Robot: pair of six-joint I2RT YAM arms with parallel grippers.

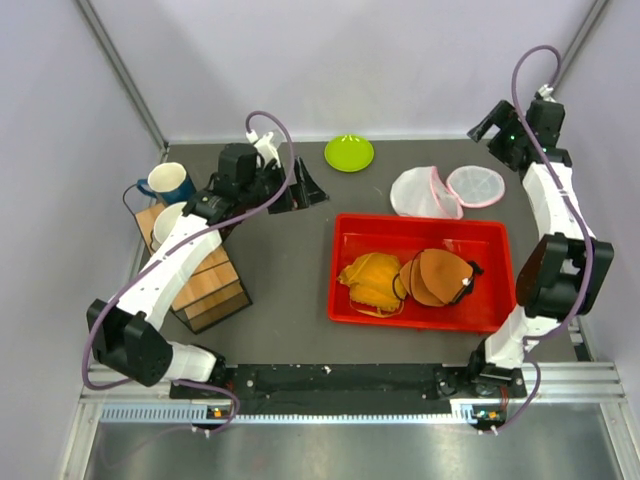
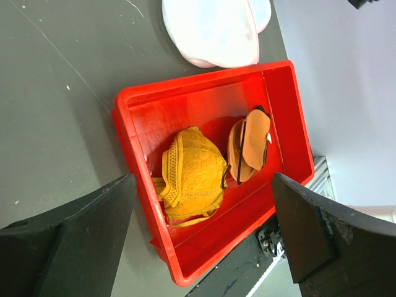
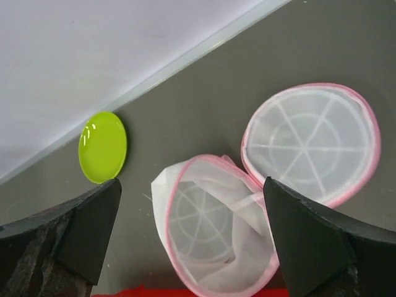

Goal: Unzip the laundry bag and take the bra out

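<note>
Left gripper [image 1: 305, 190]: black, its two fingers spread wide with nothing between them. It hangs above the dark grey surface [image 1: 290, 265], off the far left corner of a red rectangular plastic tray [image 1: 415, 219], and its wrist camera looks down into that tray.

Right gripper [image 1: 492, 128]: also spread wide and empty, raised high beyond the tray's far right corner.

Just behind the tray's far rim lies the small round white mesh laundry bag with pink zipper trim [image 1: 430, 195]. It is unzipped and laid open as two dome halves side by side. Both halves look empty, though the translucent mesh makes that hard to confirm.

Inside the tray rest two separate soft garments, a yellow-orange lacy one toward the tray's left and a folded tan-brown bra with thin dark straps toward the right.

Judging from this layout, the bra is out of the bag and set down in the tray, which would explain why both grippers stand clear. A lime-green round plate [image 1: 349, 153] sits well behind the tray's far left corner and plays no part.
</note>
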